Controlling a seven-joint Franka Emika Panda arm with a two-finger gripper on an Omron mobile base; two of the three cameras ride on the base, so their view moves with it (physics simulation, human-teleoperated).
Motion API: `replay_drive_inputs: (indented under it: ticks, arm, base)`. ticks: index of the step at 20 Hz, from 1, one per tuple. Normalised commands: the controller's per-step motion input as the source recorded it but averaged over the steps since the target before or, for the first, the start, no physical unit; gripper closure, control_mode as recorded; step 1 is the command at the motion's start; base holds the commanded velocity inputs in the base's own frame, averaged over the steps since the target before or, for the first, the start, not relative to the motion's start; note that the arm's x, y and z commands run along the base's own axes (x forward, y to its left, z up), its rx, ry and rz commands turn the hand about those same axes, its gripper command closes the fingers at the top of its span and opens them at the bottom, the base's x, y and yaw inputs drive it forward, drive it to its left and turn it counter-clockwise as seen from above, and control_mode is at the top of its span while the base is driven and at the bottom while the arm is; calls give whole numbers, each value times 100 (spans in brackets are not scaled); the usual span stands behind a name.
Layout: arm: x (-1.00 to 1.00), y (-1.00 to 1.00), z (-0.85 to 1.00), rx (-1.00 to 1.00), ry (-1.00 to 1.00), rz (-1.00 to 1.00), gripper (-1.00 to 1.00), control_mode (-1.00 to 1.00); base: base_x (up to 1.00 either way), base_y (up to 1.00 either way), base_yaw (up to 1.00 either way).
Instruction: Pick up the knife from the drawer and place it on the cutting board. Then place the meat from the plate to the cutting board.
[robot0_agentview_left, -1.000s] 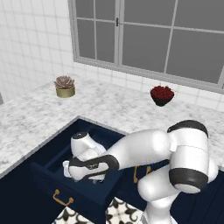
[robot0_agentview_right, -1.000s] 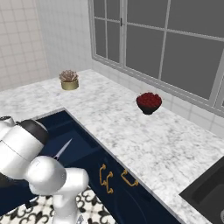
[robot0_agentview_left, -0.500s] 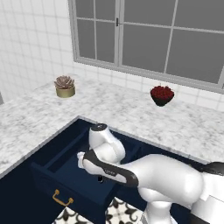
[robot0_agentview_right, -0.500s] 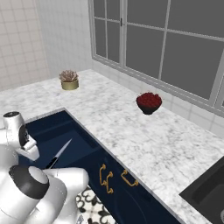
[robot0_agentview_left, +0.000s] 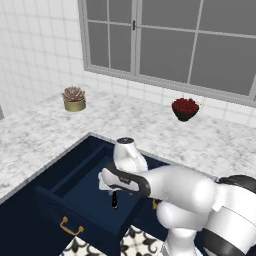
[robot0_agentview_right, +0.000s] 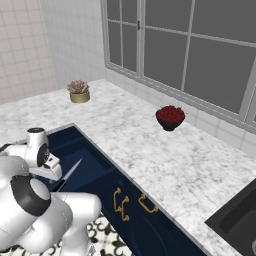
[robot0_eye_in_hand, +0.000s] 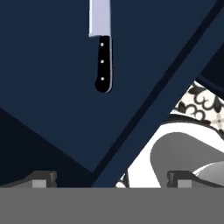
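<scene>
From the left base view, the drawer stands pulled out from under the marble tabletop, its brass handle on the front panel facing the patterned floor. The arm bends down over the drawer's right side, and the hand hangs above the drawer floor. The black handle of the knife pokes out just below the hand, near the drawer's front right corner. A potted succulent sits toward the tabletop's far left edge and a dark bowl of red fruit stands near the window.

From the right base view, the knife lies diagonally on the drawer floor, blade pointing away from the robot, handle mostly in view beside the white arm.

In the hand view, the knife lies on the navy floor toward the top, blade running off the upper edge. The fingers are spread wide apart at the bottom with nothing between them, well apart from the knife; the drawer's edge crosses diagonally between them.
</scene>
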Motion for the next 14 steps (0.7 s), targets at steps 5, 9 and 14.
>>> replay_drive_inputs:
  ticks: [5, 9, 14]
  arm:
    - [42, 0, -14, -4, 15, 18, -100, -100]
    - [30, 16, -14, -5, 0, 1, -100, -100]
    - [22, 22, -36, -6, 0, 0, -100, -100]
  base:
    - [0, 0, 0]
    - [0, 0, 0]
    - [0, 0, 0]
